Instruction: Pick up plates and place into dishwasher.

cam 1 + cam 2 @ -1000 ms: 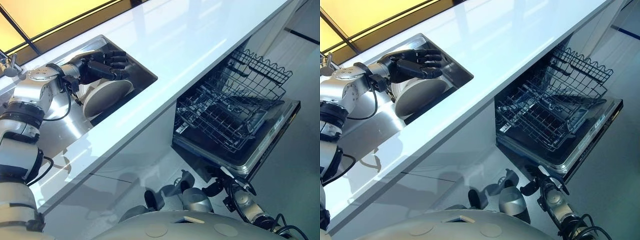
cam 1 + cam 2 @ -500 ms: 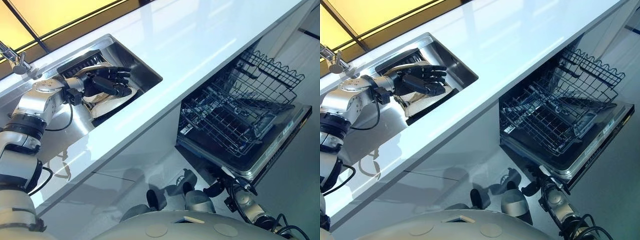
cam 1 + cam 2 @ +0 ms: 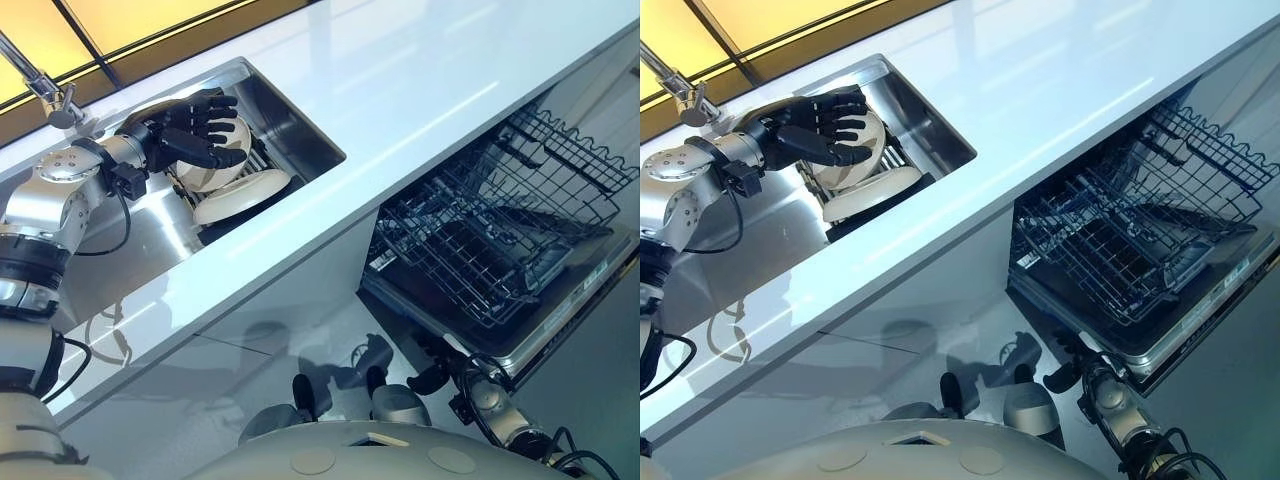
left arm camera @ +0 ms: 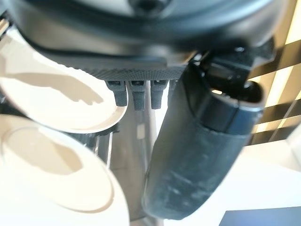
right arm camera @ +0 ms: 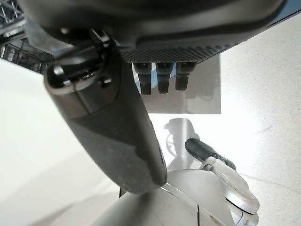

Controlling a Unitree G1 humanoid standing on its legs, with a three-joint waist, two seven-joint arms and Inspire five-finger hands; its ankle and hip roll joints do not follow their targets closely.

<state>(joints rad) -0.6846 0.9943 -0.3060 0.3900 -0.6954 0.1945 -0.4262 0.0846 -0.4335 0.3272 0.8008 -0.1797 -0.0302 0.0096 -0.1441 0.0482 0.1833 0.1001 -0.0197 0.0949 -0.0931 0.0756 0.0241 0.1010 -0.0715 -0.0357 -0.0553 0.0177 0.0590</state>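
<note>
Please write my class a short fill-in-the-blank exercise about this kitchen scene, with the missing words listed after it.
1. The two white plates lie in the ____.
2. The hand over the plates is the robot's ____ hand.
3. The dishwasher door is ____, with the rack pulled out over it.
Missing words: sink; left; open.

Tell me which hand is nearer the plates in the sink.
Left. The left hand is spread open right over the plates in the sink. The right hand hangs low below the counter, near the open dishwasher, well away from them.
</note>
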